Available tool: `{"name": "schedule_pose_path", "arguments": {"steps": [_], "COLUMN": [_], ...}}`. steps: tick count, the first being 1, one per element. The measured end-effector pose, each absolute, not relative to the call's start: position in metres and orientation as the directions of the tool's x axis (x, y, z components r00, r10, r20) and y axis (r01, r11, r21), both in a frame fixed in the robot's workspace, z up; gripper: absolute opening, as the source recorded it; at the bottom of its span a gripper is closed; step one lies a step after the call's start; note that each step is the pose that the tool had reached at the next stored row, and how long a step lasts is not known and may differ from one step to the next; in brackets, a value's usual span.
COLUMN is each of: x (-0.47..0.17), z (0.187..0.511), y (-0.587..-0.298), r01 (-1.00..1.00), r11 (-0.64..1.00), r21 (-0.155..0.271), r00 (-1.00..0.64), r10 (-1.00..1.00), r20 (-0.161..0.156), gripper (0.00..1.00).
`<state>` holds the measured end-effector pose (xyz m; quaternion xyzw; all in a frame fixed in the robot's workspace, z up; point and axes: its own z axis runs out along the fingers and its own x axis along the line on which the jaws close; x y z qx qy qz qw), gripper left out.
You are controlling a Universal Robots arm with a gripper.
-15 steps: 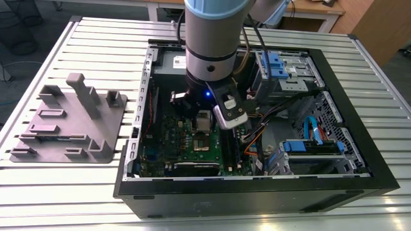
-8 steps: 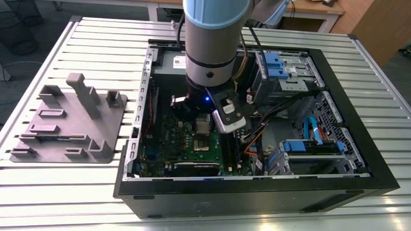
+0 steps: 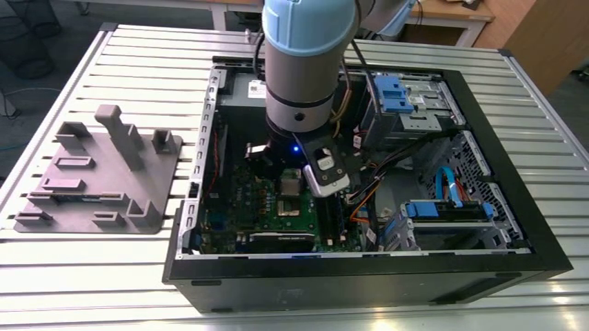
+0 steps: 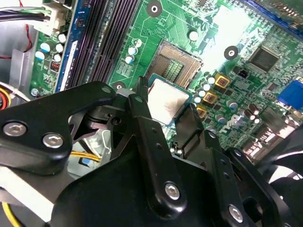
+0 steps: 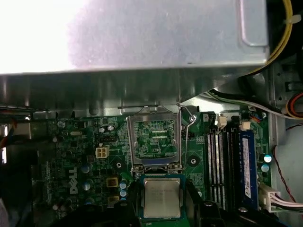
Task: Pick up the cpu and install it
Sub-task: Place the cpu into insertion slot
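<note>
Slatted metal makes up the desk (image 3: 110, 276), and an open computer case (image 3: 368, 279) lies flat on it with the arm (image 3: 308, 62) reaching down inside. The gripper (image 4: 166, 105) is closed on the cpu (image 5: 161, 197): in both wrist views a black finger sits against each of two opposite edges of the chip, whose silvery top faces the cameras. The chip hangs just beside the socket (image 4: 177, 64), not yet over it, and as far as I can judge it is clear of the board. The socket is open, with its contact field bare and its metal frame (image 5: 154, 113) swung up on the same side as the chip. Its thin lever (image 5: 189, 127) stands free near the socket. I'd worry most about those bare contacts, since a chip that comes in tilted or turned the wrong way could bend them. A finger might also catch the lever or the small capacitors (image 4: 206, 87) crowding the socket's edge and knock the chip askew in the grip. Dark memory slots (image 4: 104, 38) run alongside the socket on the green motherboard (image 4: 246, 28). A grey plastic tray (image 3: 101, 172) with upright posts lies well apart from the socket, outside the case toward the exterior view's left.
</note>
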<state>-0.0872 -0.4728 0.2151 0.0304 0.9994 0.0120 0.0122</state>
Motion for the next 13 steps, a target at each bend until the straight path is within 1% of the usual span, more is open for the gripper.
{"name": "schedule_pose_path", "arguments": {"steps": [7,13], "x": [-0.0873,-0.0872], "z": [0.2092,0.2064], "y": [-0.4737,-0.4805], "r01": [0.017,0.001], "r11": [1.0,1.0], "r21": [0.024,0.024], "r00": [-1.0,-1.0], "r10": [0.018,0.001], "r20": [-0.023,-0.023], "gripper": [0.47,0.47]}}
